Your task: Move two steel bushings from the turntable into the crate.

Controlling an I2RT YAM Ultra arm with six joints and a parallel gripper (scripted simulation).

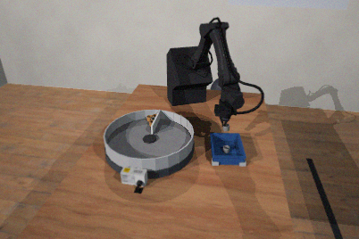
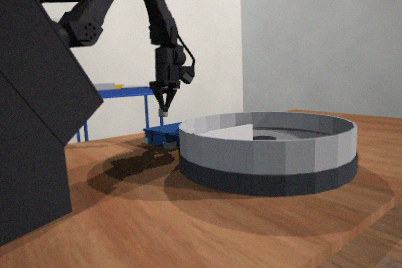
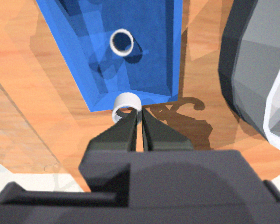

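The black arm point(image 1: 227, 59) point(image 2: 157, 11) rises from its dark mount point(image 1: 187, 70) point(image 2: 30, 101), bends at a high elbow and drops its forearm steeply, the wrist angled so that the tool point(image 1: 225, 123) point(image 2: 164, 108) point(image 3: 139, 112) points downward. The tool's fingers are almost fully together, pinching the wall of a steel bushing point(image 1: 226, 127) point(image 2: 163, 113) point(image 3: 127, 99) at their very tips. This bushing hangs above the level of the blue crate point(image 1: 229, 160) point(image 2: 160, 134) point(image 3: 81, 80), near its arm-side edge. A second steel bushing point(image 1: 226, 149) point(image 3: 112, 44) is inside the crate, apart from the walls. The crate sits on the wooden tabletop point(image 1: 179, 206) point(image 2: 175, 231) point(image 3: 16, 30) beside the round grey turntable point(image 1: 152, 164) point(image 2: 285, 156) point(image 3: 246, 75), where orange-brown bushings point(image 1: 151, 119) cluster against the pale divider point(image 1: 156, 123) point(image 2: 230, 132); their number is too blurred to tell.
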